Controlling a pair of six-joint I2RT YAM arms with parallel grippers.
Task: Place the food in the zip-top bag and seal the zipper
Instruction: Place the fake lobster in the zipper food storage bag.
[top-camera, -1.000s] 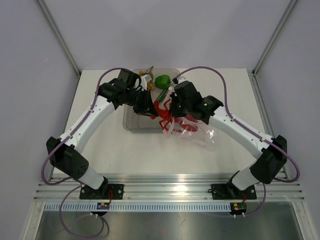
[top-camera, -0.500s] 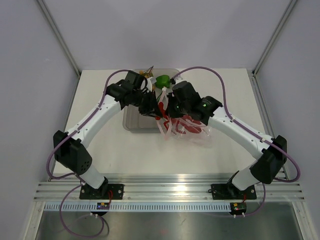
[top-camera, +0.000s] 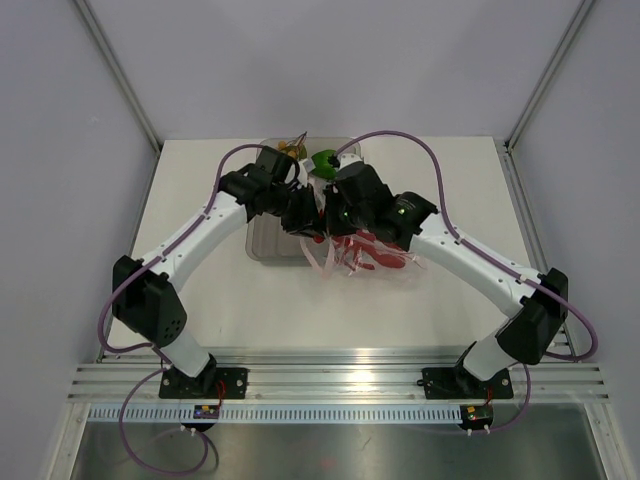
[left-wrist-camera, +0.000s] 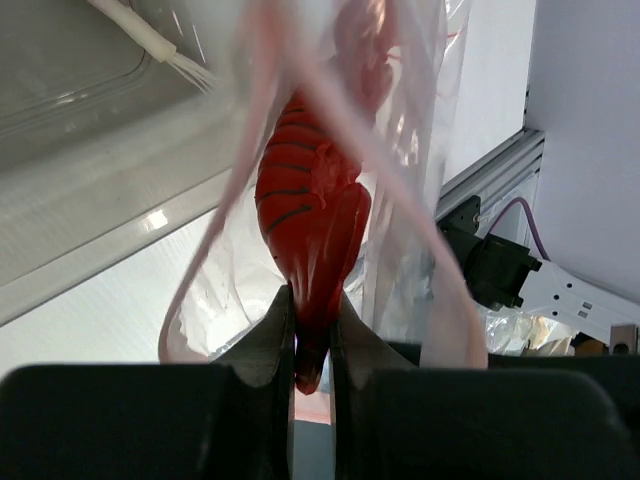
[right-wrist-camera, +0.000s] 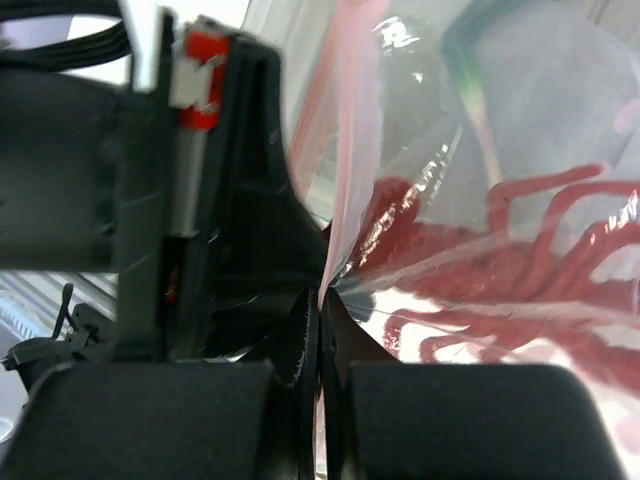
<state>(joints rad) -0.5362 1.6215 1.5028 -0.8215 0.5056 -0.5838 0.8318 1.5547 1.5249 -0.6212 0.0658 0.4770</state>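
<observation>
My left gripper (left-wrist-camera: 312, 325) is shut on the tail of the red lobster (left-wrist-camera: 310, 205), whose front half reaches into the open mouth of the clear zip-top bag (left-wrist-camera: 410, 200). The pink-red zipper strip (left-wrist-camera: 390, 170) loops around the lobster. My right gripper (right-wrist-camera: 322, 320) is shut on the bag's mouth edge, with the lobster's red legs (right-wrist-camera: 500, 270) showing through the plastic. From above, both grippers meet at the bag (top-camera: 375, 255) over the tray's front right part. The green bell pepper (top-camera: 322, 162) and the yellow-tan balls (top-camera: 290, 150) lie in the tray. A thin green stalk (right-wrist-camera: 470, 90) shows through the bag.
The rigid clear grey tray (top-camera: 265, 240) stands at the table's back middle, under my left arm. Metal frame posts stand at the back corners, and an aluminium rail (top-camera: 340, 375) runs along the near edge.
My left gripper has lowered the lobster a little into the bag's mouth. My right gripper has lifted the bag's mouth and drawn it leftward to meet it.
</observation>
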